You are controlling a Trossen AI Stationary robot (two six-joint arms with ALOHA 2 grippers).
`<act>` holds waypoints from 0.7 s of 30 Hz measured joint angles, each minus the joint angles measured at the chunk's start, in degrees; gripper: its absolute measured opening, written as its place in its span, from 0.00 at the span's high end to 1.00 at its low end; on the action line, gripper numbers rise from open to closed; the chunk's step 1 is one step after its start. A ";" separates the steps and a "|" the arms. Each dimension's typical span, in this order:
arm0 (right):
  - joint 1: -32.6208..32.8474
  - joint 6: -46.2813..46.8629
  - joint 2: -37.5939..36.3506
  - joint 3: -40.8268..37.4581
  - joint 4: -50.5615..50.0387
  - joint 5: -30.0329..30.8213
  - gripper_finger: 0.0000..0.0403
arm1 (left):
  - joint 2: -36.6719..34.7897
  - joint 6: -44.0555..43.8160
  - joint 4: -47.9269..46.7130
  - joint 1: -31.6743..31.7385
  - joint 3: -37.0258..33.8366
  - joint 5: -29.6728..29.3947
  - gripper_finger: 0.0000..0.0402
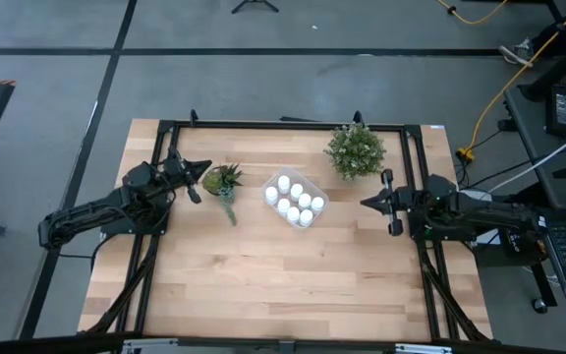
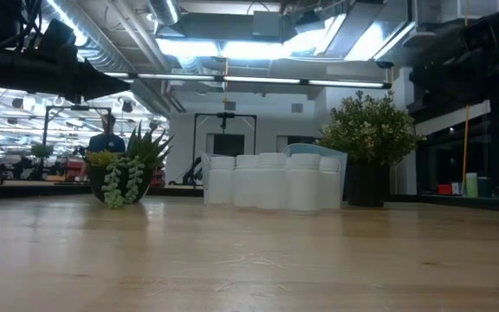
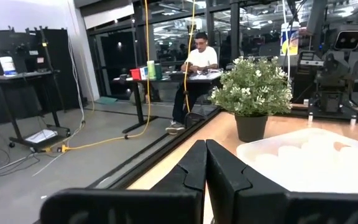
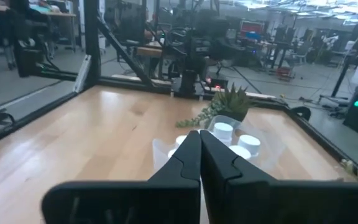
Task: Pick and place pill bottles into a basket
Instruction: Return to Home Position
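The white pill bottles (image 1: 294, 202) are standing packed together inside the clear basket (image 1: 311, 190), which is sitting just toward 12 o'clock from the middle of the table (image 1: 263, 295) in the high view. A small succulent (image 1: 224, 180) is standing near the basket's 9 o'clock, and a bushy plant (image 1: 356, 150) at its 2 o'clock. The left gripper (image 1: 207, 166) is hovering clenched and empty at 10 o'clock, just beyond the succulent. The right gripper (image 1: 364, 204) is hovering clenched and empty at 3 o'clock.

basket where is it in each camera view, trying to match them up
High view: basket mid-picture, between succulent and bushy plant.
Low view: basket centre, left of the bushy plant.
Left wrist view: basket in the picture's lower right, by that plant's pot.
Right wrist view: basket centre, before the succulent.
Landmark: the bushy plant, beside it in the first three.
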 joint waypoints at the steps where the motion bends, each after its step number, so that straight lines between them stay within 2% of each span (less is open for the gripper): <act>1: 0.00 0.57 0.01 0.00 0.07 -0.42 1.00 | 0.00 -0.02 0.00 0.00 0.00 -0.01 0.99; 11: 0.02 2.59 0.01 0.00 -0.58 -3.77 1.00 | 0.00 0.00 0.00 -0.01 0.00 0.01 0.99; 21: 0.02 2.37 0.12 0.00 -2.11 -3.68 1.00 | 0.00 0.00 0.00 -0.02 0.00 0.01 0.98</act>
